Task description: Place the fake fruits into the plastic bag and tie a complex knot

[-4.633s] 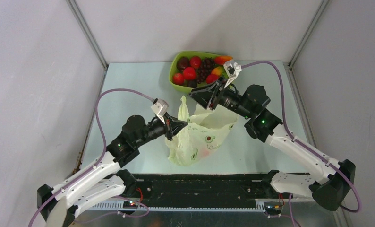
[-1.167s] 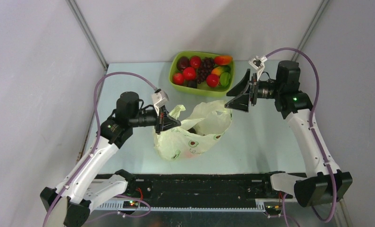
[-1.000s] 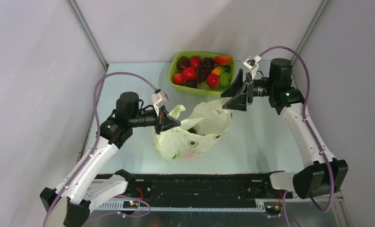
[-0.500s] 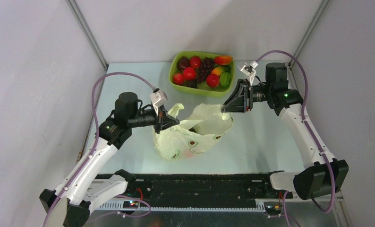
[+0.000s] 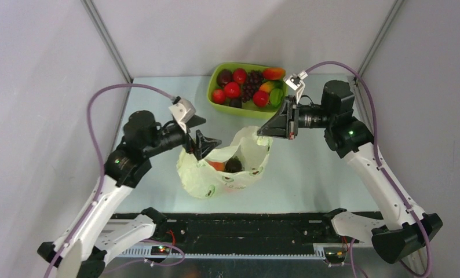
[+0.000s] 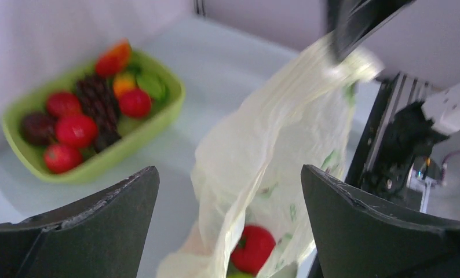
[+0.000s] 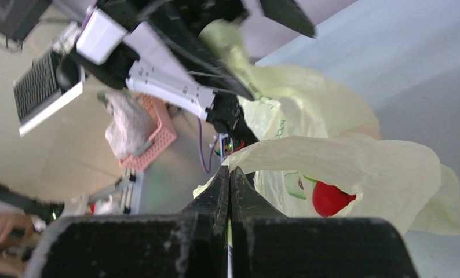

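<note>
Table: the flat pale blue-grey table (image 5: 332,174) carries everything; both arm bases sit at its 6 o'clock edge.
Bag: the thin, crinkly, translucent pale yellow-green plastic bag (image 5: 216,179) (image 6: 256,156) (image 7: 355,156) stands near the middle of the table. It is at 6 o'clock from the tray and apart from it, with its mouth open upward and small printed pictures on its side.
Tray: the rigid lime-green rectangular tray (image 5: 211,87) (image 6: 129,147) is at the 12 o'clock end of the table.
Right end effector: the right end effector (image 5: 261,132) (image 7: 229,169) is at the 1 o'clock edge of the bag mouth. Its fingers are pressed together and clamped on the bag rim, which is pulled up tight there.
Left end effector: the left end effector (image 5: 207,130) (image 6: 227,174) is at the 10 o'clock side of the bag. Its fingers stand wide apart and grip nothing. In the left wrist view a fold of the bag rises between them.
Fruits in tray: small glossy plastic fruits (image 5: 232,90) (image 6: 76,130) fill it: red apples, dark purple grapes in the middle, a dark plum at 9 o'clock, an orange-pink peach at 1 o'clock.
Fruits in bag: a red-orange fruit (image 5: 216,166) (image 6: 252,256) (image 7: 330,198) and a dark round fruit (image 5: 233,165) lie side by side at the bottom.
</note>
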`<act>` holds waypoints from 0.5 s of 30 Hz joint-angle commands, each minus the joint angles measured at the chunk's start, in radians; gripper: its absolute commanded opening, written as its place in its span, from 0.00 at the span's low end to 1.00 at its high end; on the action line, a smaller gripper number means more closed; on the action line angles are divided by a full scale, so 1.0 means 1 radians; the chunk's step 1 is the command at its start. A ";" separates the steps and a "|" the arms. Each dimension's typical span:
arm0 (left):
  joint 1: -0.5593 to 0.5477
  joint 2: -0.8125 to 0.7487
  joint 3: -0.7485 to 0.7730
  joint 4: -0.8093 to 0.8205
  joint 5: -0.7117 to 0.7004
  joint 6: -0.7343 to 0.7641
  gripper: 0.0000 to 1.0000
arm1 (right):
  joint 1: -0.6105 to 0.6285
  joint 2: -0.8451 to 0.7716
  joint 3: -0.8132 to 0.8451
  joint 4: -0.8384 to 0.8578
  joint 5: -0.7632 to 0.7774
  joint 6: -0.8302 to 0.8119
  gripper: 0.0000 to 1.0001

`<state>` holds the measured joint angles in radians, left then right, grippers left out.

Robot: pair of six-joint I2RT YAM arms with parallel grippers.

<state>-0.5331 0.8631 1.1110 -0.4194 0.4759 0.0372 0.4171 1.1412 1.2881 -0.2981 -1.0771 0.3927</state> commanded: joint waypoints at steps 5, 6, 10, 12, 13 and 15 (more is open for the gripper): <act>-0.197 -0.021 0.132 0.188 -0.095 -0.028 0.99 | 0.107 -0.030 -0.017 0.113 0.398 0.246 0.00; -0.232 0.001 0.130 0.217 -0.110 -0.030 0.99 | 0.120 -0.037 -0.017 0.109 0.441 0.256 0.00; -0.307 0.095 0.140 0.277 -0.141 -0.061 0.99 | 0.151 -0.059 -0.021 0.108 0.555 0.281 0.00; -0.331 0.131 0.134 0.308 -0.171 -0.060 0.99 | 0.160 -0.075 -0.029 0.115 0.593 0.298 0.00; -0.337 0.152 0.133 0.318 -0.183 -0.060 0.99 | 0.165 -0.081 -0.033 0.118 0.609 0.304 0.00; -0.352 0.179 0.130 0.337 -0.207 -0.061 0.99 | 0.170 -0.090 -0.040 0.125 0.628 0.319 0.00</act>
<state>-0.8566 0.9867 1.2400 -0.1543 0.3424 -0.0029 0.5732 1.0958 1.2549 -0.2386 -0.5602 0.6613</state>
